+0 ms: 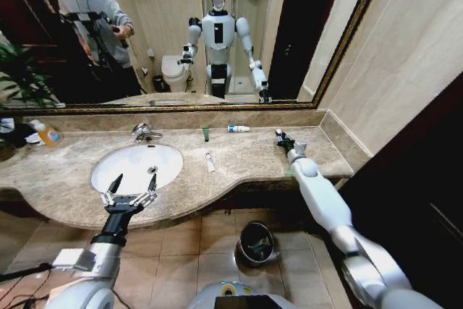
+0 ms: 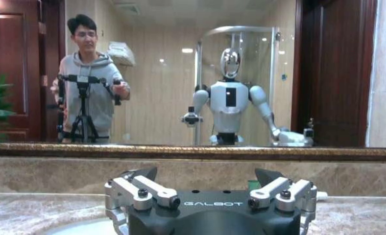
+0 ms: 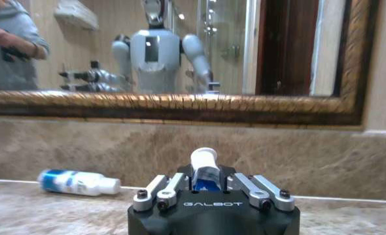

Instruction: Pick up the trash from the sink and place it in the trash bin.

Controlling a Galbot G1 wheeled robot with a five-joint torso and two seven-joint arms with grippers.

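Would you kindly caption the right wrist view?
Right gripper shut on a blue-and-white tube; another tube lies on the counter.

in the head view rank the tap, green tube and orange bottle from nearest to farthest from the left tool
1. Tap: just behind the basin, straight beyond the left tool.
2. Green tube: by the back wall, off to the tool's right.
3. Orange bottle: far left; close to the green tube's distance, hard to call.

Trash spread along the worktop, sink (image 1: 108, 171) bare, bin (image 1: 255, 242) on the floor.

The right tool (image 1: 279, 136) clamps a small blue-and-white tube (image 3: 204, 169), white cap up. Just beside that tool a second blue-and-white tube (image 1: 238, 129) lies flat by the back wall; farther along, a green tube (image 1: 205, 134). A white tube (image 1: 210, 162) lies between the tools. The white oval sink sits under the left tool (image 1: 129, 190); the black round bin stands upright below the worktop edge, between both tools.
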